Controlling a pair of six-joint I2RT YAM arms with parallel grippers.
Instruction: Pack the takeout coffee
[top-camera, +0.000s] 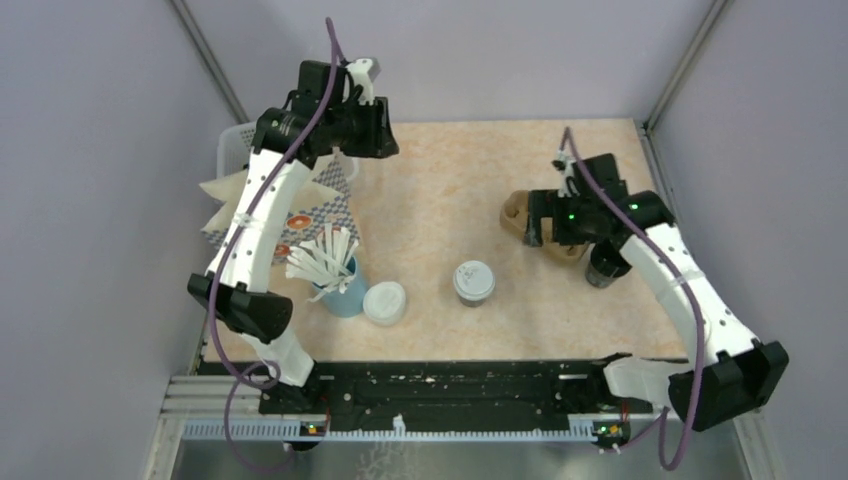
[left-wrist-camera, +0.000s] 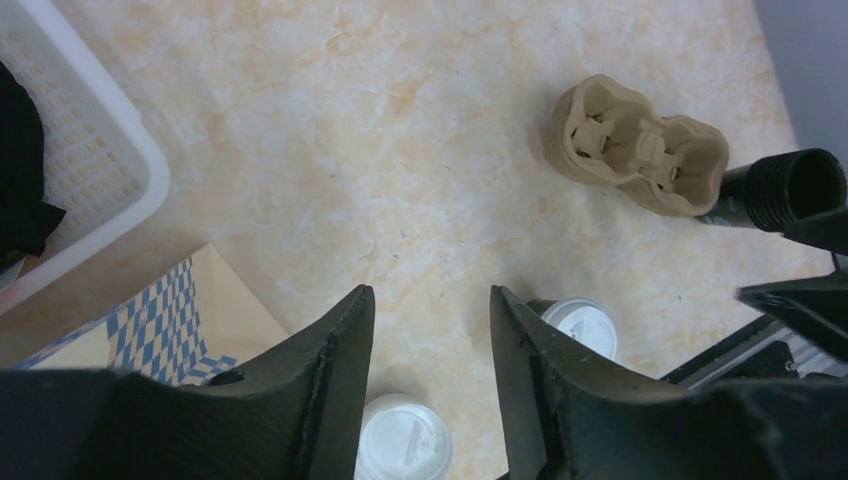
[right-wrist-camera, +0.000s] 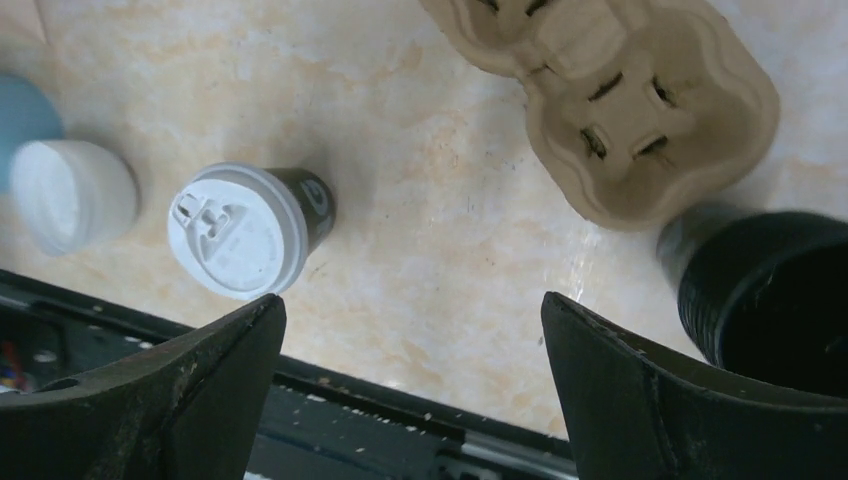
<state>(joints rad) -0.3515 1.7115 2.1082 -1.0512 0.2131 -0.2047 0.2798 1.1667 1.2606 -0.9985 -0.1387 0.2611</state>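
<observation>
The takeout coffee (top-camera: 473, 282), a dark cup with a greyish-white lid, stands upright on the table's near middle. It also shows in the right wrist view (right-wrist-camera: 240, 232) and in the left wrist view (left-wrist-camera: 588, 327). A tan two-slot cup carrier (top-camera: 516, 210) lies at the right, empty (right-wrist-camera: 620, 100) (left-wrist-camera: 640, 145). My right gripper (top-camera: 532, 222) hovers over the carrier, open and empty (right-wrist-camera: 411, 300). My left gripper (top-camera: 384, 130) is raised at the far left, open and empty (left-wrist-camera: 431, 291).
A lidless black cup (top-camera: 605, 268) stands by the carrier (right-wrist-camera: 765, 290). A white lidded cup (top-camera: 385, 303) and a light blue cup of white straws (top-camera: 338, 285) stand near the front left. A blue-checked paper bag (top-camera: 322, 210) and a white basket (top-camera: 233, 148) sit far left.
</observation>
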